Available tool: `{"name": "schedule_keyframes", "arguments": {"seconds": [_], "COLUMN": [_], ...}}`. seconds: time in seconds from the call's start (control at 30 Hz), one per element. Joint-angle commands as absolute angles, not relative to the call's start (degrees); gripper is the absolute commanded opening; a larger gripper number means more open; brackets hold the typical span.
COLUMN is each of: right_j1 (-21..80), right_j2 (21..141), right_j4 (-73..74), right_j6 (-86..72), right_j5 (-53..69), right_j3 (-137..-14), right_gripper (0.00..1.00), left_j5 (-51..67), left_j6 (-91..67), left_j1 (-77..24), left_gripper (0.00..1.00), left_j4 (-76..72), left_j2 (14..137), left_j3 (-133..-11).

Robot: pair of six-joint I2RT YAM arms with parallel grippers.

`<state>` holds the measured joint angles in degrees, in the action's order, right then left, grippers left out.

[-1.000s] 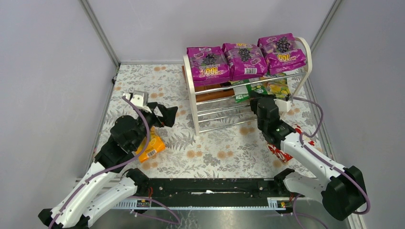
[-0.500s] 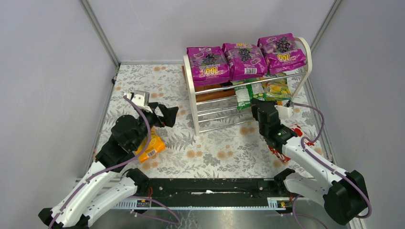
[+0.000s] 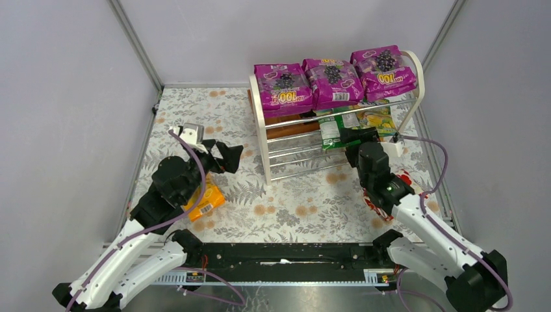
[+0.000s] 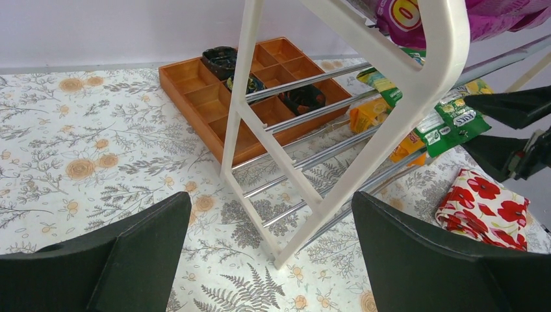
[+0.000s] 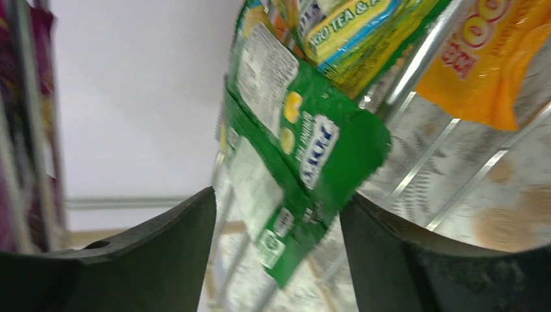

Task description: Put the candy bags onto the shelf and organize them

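Right gripper [image 5: 276,201], spread open, straddles the green-white bag [image 5: 292,143] mid-frame; left gripper [image 4: 269,201] gapes empty. Best to lay the bag flat across the rods of the shelf [image 3: 258,117].

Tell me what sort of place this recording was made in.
Most likely a lab robot cell staged as a small shop display: plain grey partition walls close in around a table covered with a floral cloth, and a white shelf holds magenta candy bags.
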<state>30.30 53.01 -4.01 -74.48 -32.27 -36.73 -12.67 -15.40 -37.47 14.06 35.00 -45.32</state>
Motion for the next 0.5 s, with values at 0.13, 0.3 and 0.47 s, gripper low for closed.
{"name": "schedule_keyframes", "arguments": {"seconds": [0.13,0.3,0.47], "right_j1": [30.1,30.1,30.1], "right_j2": [38.6,33.6,33.6], "right_j4": [11.7,19.9,19.3], "right_j6": [-44.2,-34.3,-27.8], "right_j5": [-25.0,-24.5,-16.5], "right_j3": [-34.3,-34.5,-34.0], "right_gripper": [0.89,1.0,1.0], "left_j5": [-13.5,-14.2,-19.9], "left_j6": [-15.2,-16.1,-19.1], "left_j1": [-37.7,-37.7,-37.7], "left_gripper": [0.99,0.99,0.99], "left_j4": [12.1,12.4,14.4], "left_j2": [36.3,38.8,42.7], "left_j3": [-45.8,-46.2,-46.6]}}
